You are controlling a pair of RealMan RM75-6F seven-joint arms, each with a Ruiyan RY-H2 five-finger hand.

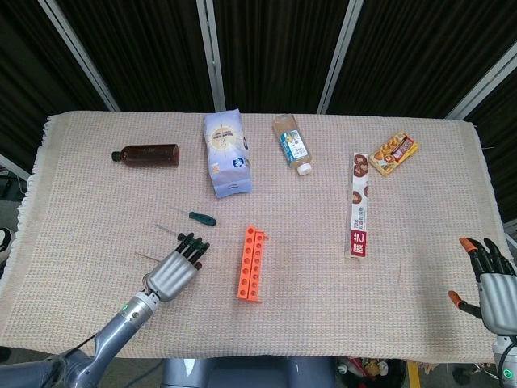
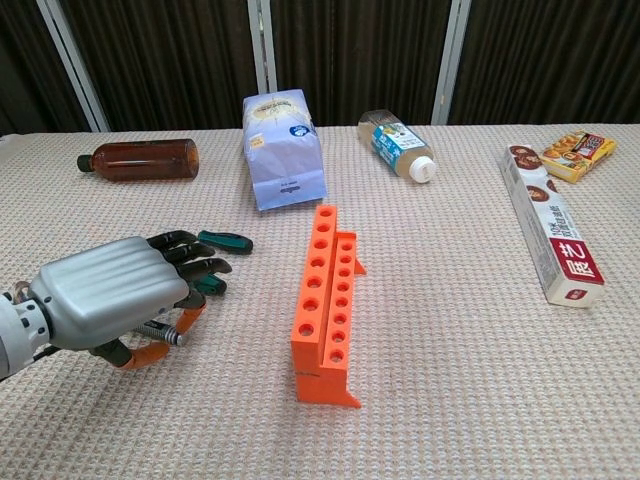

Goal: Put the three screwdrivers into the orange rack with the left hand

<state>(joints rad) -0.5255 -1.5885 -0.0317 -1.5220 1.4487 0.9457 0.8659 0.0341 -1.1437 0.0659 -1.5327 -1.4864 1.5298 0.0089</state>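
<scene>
The orange rack (image 1: 252, 263) (image 2: 326, 300) stands mid-table with its holes up. One green-handled screwdriver (image 1: 199, 217) (image 2: 225, 241) lies free, left of the rack. My left hand (image 1: 178, 267) (image 2: 108, 297) is low, palm down over the other two, fingers close together and slightly curled. The second green handle (image 2: 210, 285) peeks out under the fingertips. The black and silver screwdriver (image 2: 158, 331) lies between thumb and fingers, and no grip on it shows. My right hand (image 1: 491, 280) hangs open over the table's right front corner.
A brown bottle (image 1: 147, 153) lies at the far left, with a white and blue bag (image 1: 227, 152) and a clear bottle (image 1: 292, 144) along the back. A long biscuit box (image 1: 359, 204) and a snack packet (image 1: 393, 153) lie to the right.
</scene>
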